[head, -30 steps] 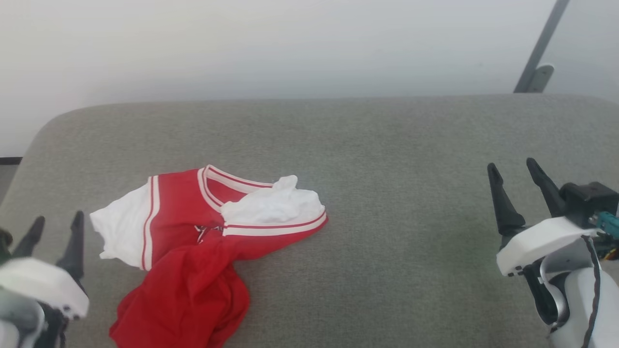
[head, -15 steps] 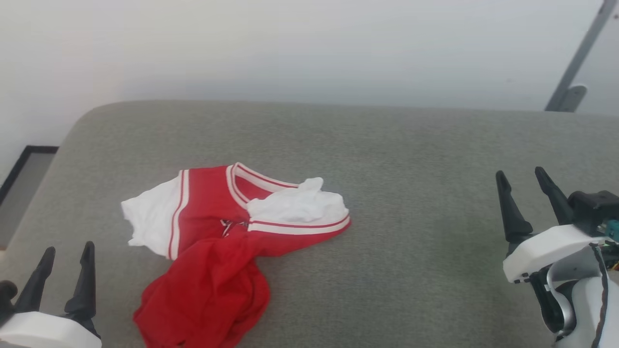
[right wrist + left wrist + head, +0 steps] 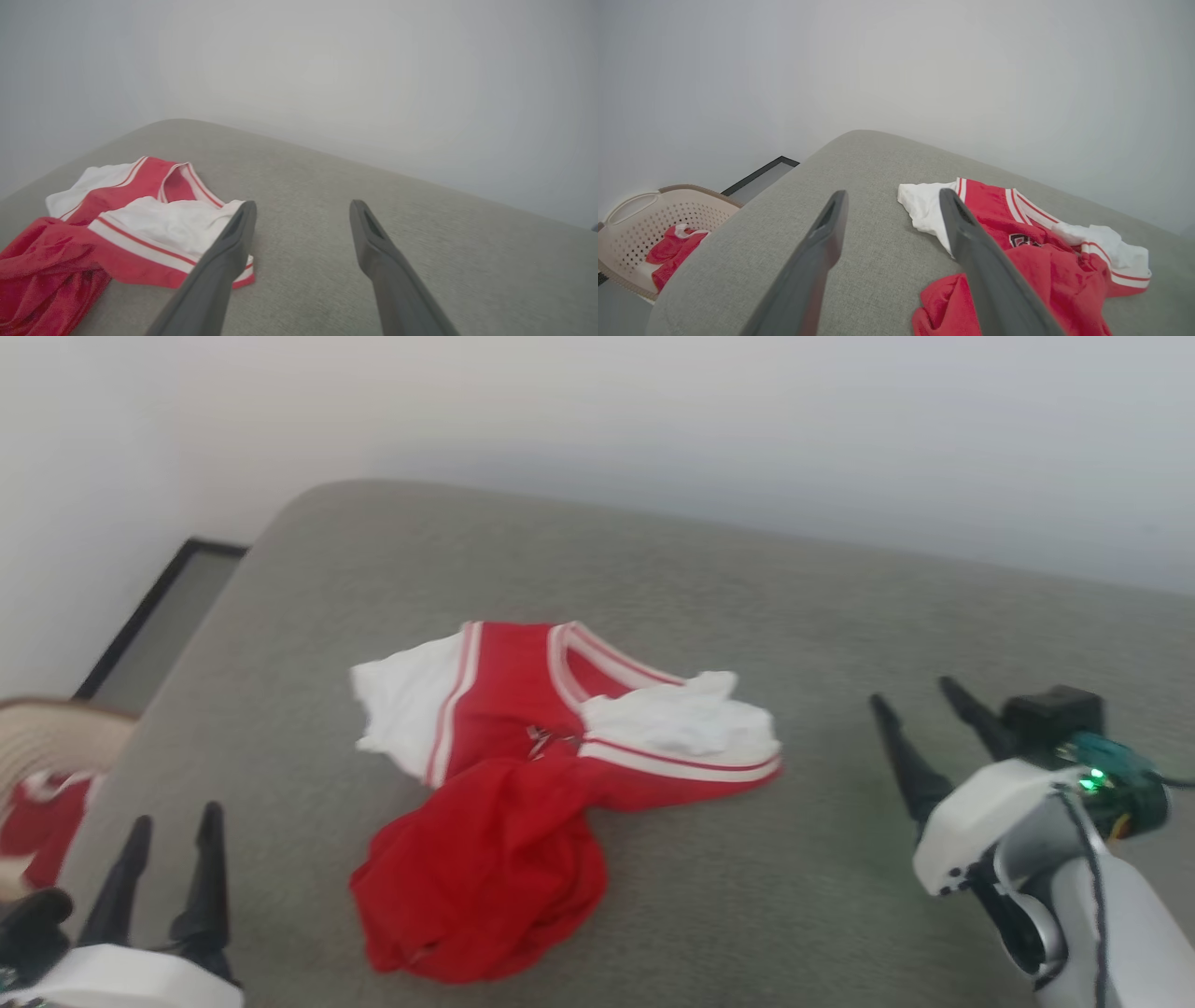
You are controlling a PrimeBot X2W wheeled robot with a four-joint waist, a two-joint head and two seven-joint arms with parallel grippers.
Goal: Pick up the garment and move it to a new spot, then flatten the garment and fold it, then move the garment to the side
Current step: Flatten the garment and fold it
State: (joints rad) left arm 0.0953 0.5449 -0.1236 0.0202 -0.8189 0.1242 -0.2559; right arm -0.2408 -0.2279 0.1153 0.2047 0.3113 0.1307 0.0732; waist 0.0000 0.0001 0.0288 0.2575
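Observation:
The garment (image 3: 523, 775), a red jersey T-shirt with white sleeves and striped trim, lies crumpled on the grey upholstered surface (image 3: 747, 616); one white sleeve points left, the other is bunched at the right, and the red body is heaped toward me. It also lies to the right of my left fingers in the left wrist view (image 3: 1027, 247) and at the left in the right wrist view (image 3: 117, 224). My left gripper (image 3: 177, 821) stands open at the lower left, apart from the cloth. My right gripper (image 3: 915, 695) is open at the right, holding nothing.
A beige perforated basket (image 3: 56, 747) with red-and-white cloth inside sits on the floor beyond the surface's left edge, also in the left wrist view (image 3: 649, 224). A pale wall (image 3: 653, 420) runs behind. Bare grey upholstery lies between the garment and my right gripper.
The head camera has turned left, so the whole scene shifted right and the basket came into view. The garment has not moved on the surface. Both grippers stay open.

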